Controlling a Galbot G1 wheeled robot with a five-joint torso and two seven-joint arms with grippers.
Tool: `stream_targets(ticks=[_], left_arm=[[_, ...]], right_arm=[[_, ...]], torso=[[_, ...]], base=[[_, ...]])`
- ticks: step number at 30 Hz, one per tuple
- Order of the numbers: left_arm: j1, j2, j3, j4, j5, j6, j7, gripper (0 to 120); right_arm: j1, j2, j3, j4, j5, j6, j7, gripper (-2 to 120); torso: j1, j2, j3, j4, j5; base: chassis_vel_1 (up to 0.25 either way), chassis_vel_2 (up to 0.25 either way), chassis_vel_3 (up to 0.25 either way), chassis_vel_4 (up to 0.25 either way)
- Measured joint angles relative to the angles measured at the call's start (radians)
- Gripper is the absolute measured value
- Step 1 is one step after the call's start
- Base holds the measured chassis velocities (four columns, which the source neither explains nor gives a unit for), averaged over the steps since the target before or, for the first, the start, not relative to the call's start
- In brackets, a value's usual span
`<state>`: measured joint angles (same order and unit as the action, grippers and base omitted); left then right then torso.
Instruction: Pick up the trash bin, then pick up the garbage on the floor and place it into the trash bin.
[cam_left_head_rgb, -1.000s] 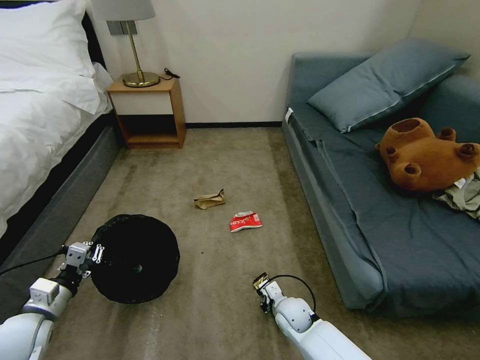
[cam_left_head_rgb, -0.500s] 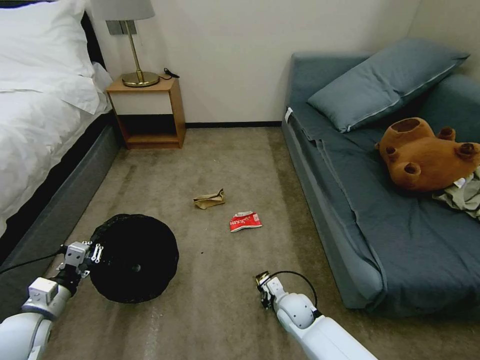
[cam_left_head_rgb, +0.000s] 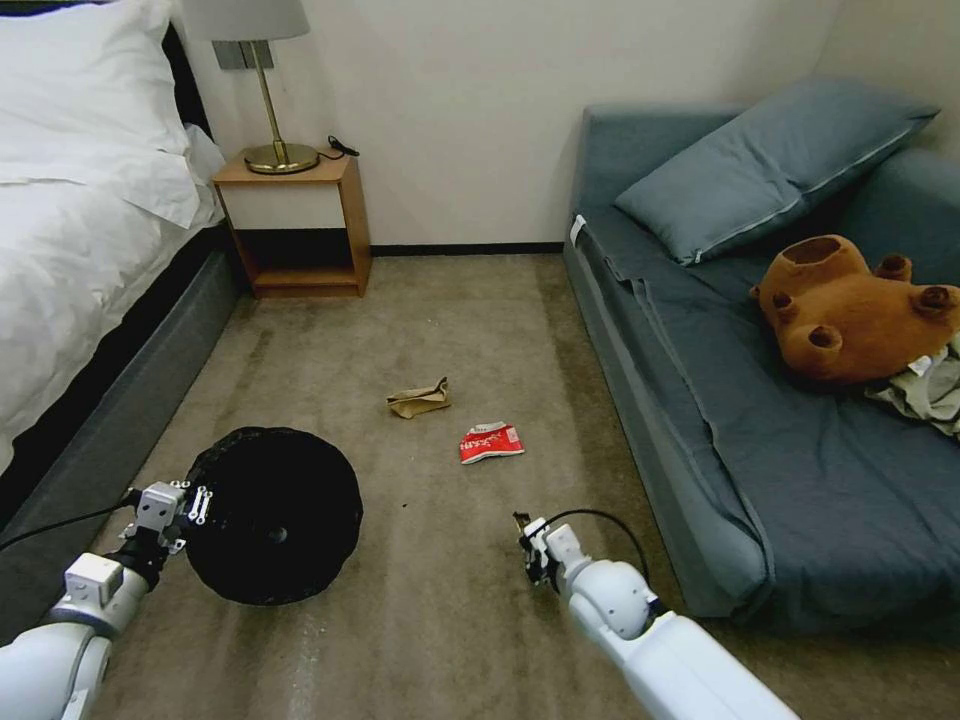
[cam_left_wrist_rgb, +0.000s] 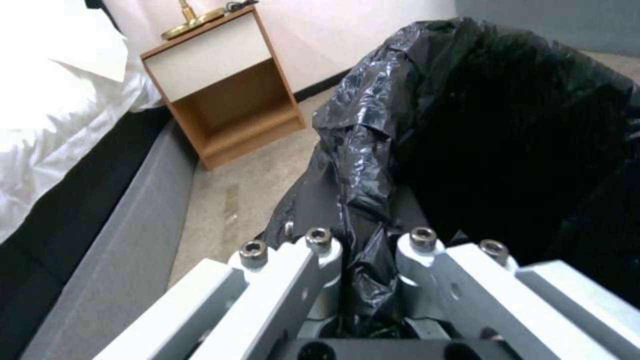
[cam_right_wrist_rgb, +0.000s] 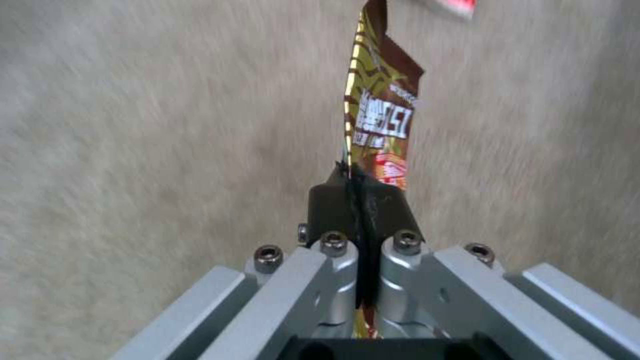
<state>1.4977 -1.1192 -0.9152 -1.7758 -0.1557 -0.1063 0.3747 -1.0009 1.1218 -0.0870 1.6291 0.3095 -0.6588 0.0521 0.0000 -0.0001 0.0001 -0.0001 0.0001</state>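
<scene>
open: carpet mid-room | blocks: bed left, sofa right, nightstand far

left claw: closed, arm low at left | right claw: closed, arm extended forward

Glossy wrinkled black plastic lines the trash bin, the snack wrapper is shiny foil, the carpet matt and rough, the nightstand smooth wood.

right tool with the snack wrapper lifted slightly and shifted forward, trash bin nudged rightward
</scene>
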Motion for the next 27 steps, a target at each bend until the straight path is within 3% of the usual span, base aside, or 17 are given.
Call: stream_targets(ticks=[4, 11, 18, 23, 27], left_arm=[[-0.005, -0.009, 0.01, 0.009, 0.001, -0.012, 0.002, 4], [0.0, -0.016, 0.025, -0.014, 0.0, -0.016, -0.002, 4], [-0.001, -0.028, 0.036, -0.038, -0.001, -0.016, -0.005, 4], [0.001, -0.059, 0.043, -0.041, -0.01, -0.022, -0.002, 4], [0.0, -0.072, 0.05, -0.035, -0.007, -0.031, 0.012, 4]], right_arm=[[0.027, -0.061, 0.019, 0.115, 0.117, 0.05, -0.074, 0], [0.065, -0.09, 0.03, 0.269, 0.265, 0.091, -0.164, 0], [0.129, -0.049, -0.023, 0.369, 0.439, 0.109, -0.227, 0], [0.162, 0.032, -0.06, 0.32, 0.549, 0.153, -0.25, 0], [0.156, 0.046, -0.067, 0.305, 0.595, 0.188, -0.282, 0]], torso=[[0.0, 0.0, 0.0, 0.0001, 0.0], [0.0, 0.0, 0.0, 0.0001, 0.0], [0.0, 0.0, 0.0, 0.0002, -0.0002], [0.0, 0.0, 0.0, 0.0004, -0.0001], [0.0, 0.0, 0.0, 0.0004, -0.0002]], base=[[0.0, 0.0, 0.0, 0.0], [0.0, 0.0, 0.0, 0.0], [0.0, 0.0, 0.0, 0.0], [0.0, 0.0, 0.0, 0.0], [0.0, 0.0, 0.0, 0.0]])
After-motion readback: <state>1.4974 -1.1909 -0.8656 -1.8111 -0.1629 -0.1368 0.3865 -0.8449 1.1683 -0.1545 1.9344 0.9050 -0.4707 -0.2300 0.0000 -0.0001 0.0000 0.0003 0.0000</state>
